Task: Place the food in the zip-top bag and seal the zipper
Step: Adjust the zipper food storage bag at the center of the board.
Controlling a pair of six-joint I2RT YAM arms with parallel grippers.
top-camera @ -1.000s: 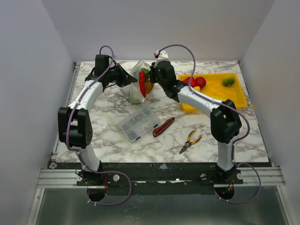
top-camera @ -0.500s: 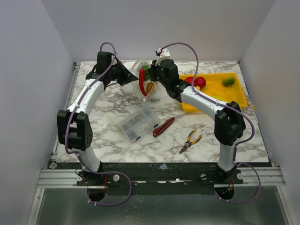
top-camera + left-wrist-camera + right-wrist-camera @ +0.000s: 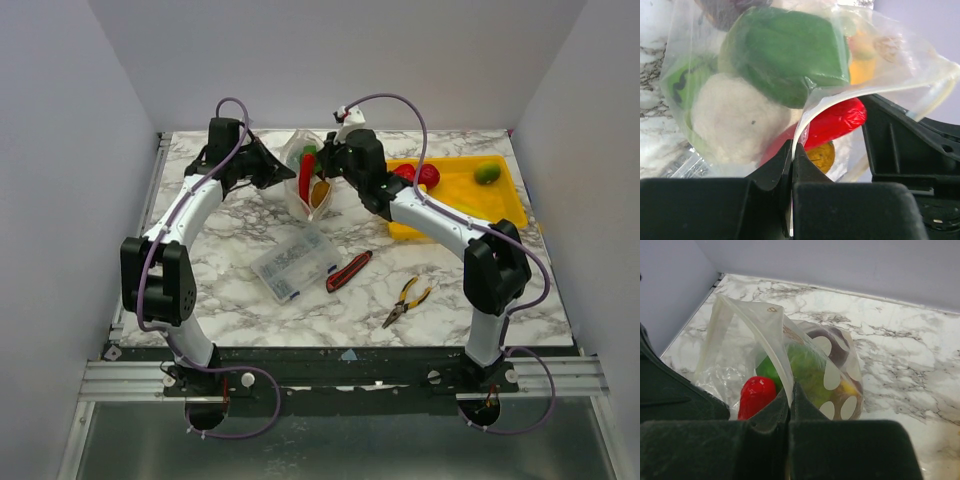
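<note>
The clear zip-top bag (image 3: 303, 172) hangs between my two grippers above the back middle of the table. It holds a red pepper (image 3: 306, 176), a green piece (image 3: 785, 52), white cauliflower (image 3: 735, 122), a yellow piece (image 3: 821, 156) and a dark maroon piece (image 3: 832, 342). My left gripper (image 3: 288, 172) is shut on the bag's rim (image 3: 805, 120). My right gripper (image 3: 325, 168) is shut on the opposite rim strip, the zipper (image 3: 771, 342). More food lies in the yellow tray (image 3: 505, 205): red pieces (image 3: 420, 175) and a green one (image 3: 487, 172).
A clear compartment box (image 3: 294, 262) lies in the table's middle, a red and black knife (image 3: 348, 271) beside it, yellow-handled pliers (image 3: 406, 300) nearer right. Grey walls close in the table on three sides.
Both grippers have kept hold of the bag and stayed about as far apart; the bag now hangs about as it did one second ago.
</note>
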